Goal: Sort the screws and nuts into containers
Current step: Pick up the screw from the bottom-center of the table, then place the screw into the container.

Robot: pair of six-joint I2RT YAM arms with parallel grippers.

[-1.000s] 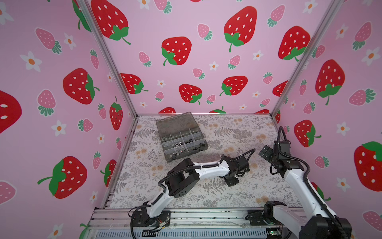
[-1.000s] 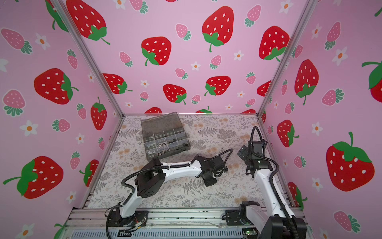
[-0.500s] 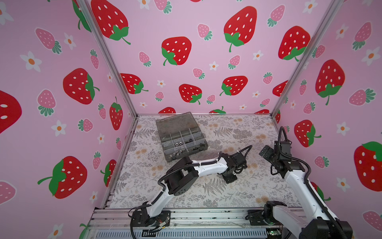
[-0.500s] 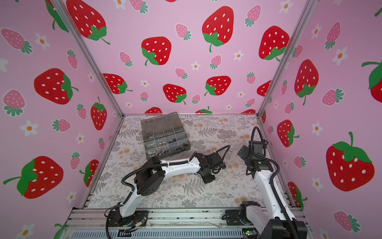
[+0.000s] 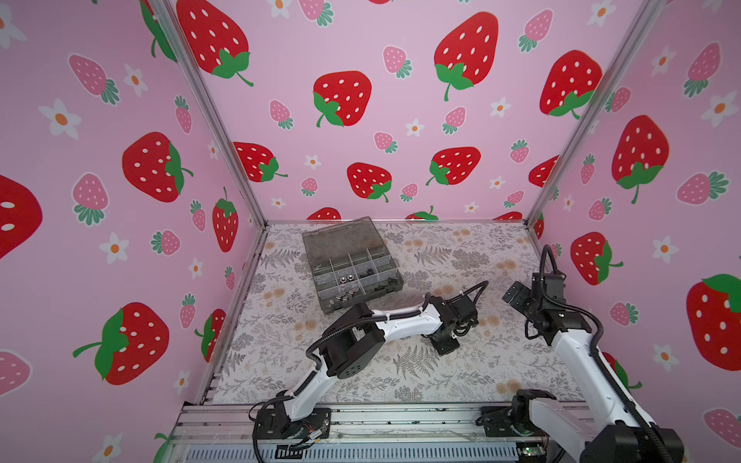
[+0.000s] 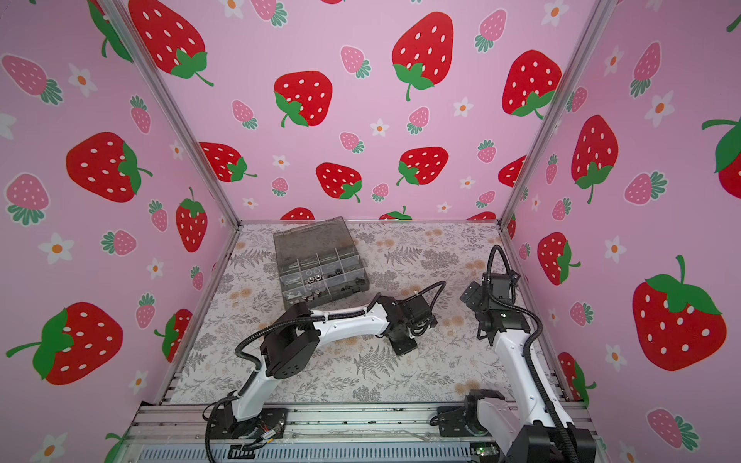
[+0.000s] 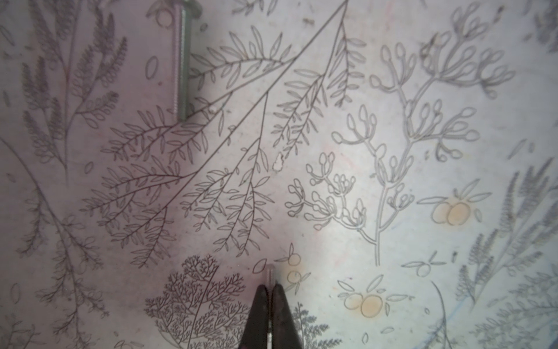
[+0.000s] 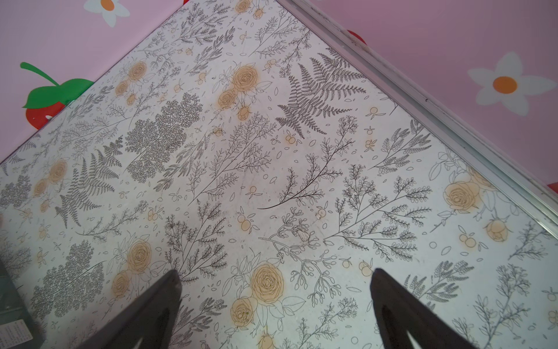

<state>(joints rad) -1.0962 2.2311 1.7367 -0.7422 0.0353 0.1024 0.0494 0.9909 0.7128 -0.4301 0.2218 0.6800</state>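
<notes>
My left gripper (image 7: 269, 285) is shut on a thin silver screw (image 7: 269, 272), whose tip sticks out past the dark fingertips just over the floral mat. A longer silver screw (image 7: 180, 60) lies loose on the mat further off. In both top views the left gripper (image 5: 445, 346) (image 6: 403, 346) points down at the mat, to the right of and nearer than the smoky-grey organiser box (image 5: 363, 297) (image 6: 326, 296). The box's lid lies open at the back, and its containers hold silver nuts (image 5: 345, 278) and dark parts. My right gripper (image 8: 274, 281) (image 5: 513, 294) hangs open and empty by the right wall.
Pink strawberry walls with metal corner posts (image 5: 561, 140) close in the mat on three sides. An aluminium rail (image 5: 381, 421) carries both arm bases at the front. A corner of the box (image 8: 12, 302) shows at the edge of the right wrist view.
The left gripper has shifted slightly over the same patch of mat, and its jaws have closed further onto the screw. The right arm has not moved.
</notes>
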